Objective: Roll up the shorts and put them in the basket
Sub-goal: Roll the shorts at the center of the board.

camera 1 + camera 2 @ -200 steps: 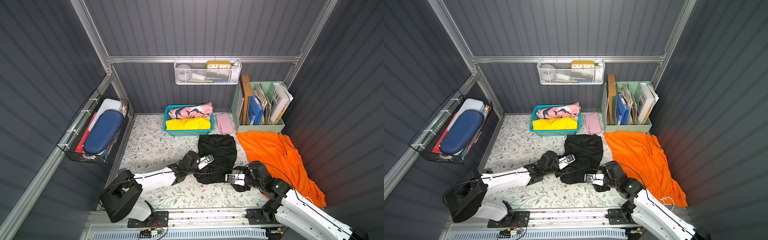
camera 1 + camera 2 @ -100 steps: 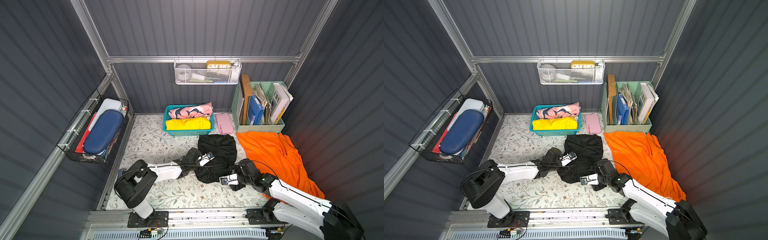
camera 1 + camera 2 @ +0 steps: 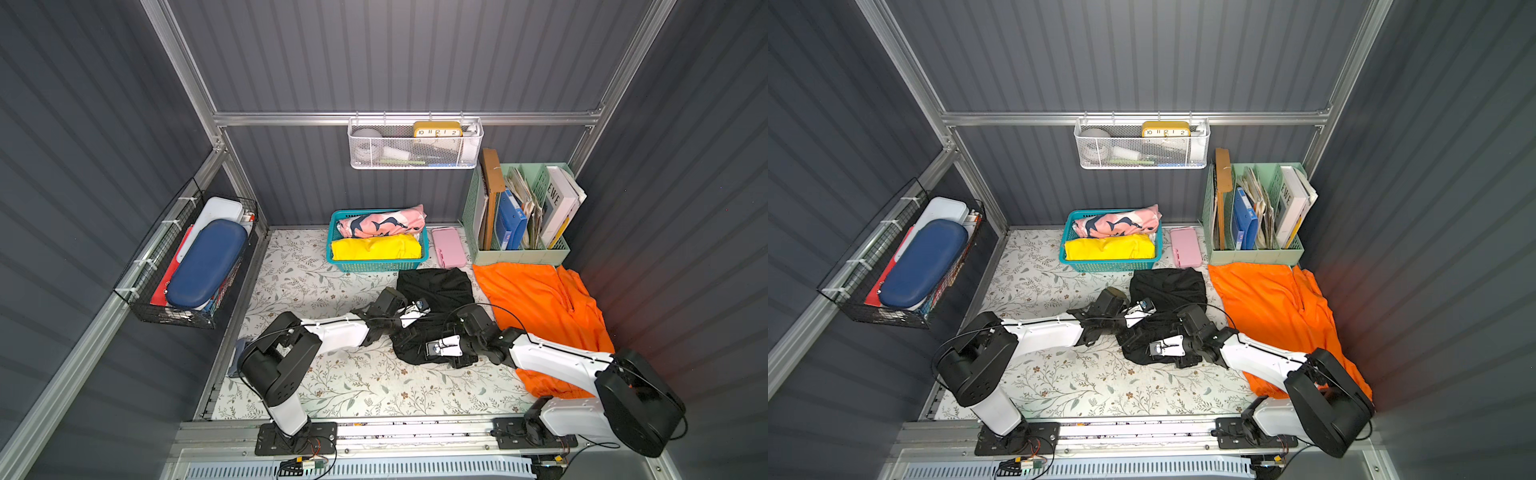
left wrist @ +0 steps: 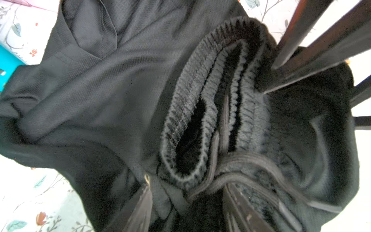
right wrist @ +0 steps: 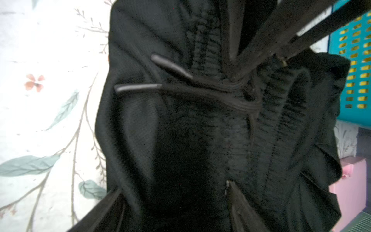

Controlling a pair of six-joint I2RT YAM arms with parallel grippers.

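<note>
the black shorts (image 3: 434, 291) lay bunched in the middle of the floral table (image 3: 353, 382), with the orange shorts (image 3: 540, 299) spread flat just beside them, against the green file rack (image 3: 519, 255). both looked thin, light and floppy, the sort of cloth that sags and slides unless it is held taut. the ribbed waistband (image 4: 186, 104) seemed the only firm part, so i'd have taken hold there, minding the loose drawstring (image 5: 140, 88), which could snag.

the left gripper (image 4: 186, 186) and the right gripper (image 5: 174, 188) were both down in the black cloth at the near end. each had its jaws apart with fabric between them, but whether either was pinching it i couldn't tell.

there was open room toward the near edge and to the left. the far side was tight, with the teal basket (image 3: 376, 264) and the pink case (image 3: 449, 249) near the hem.
</note>
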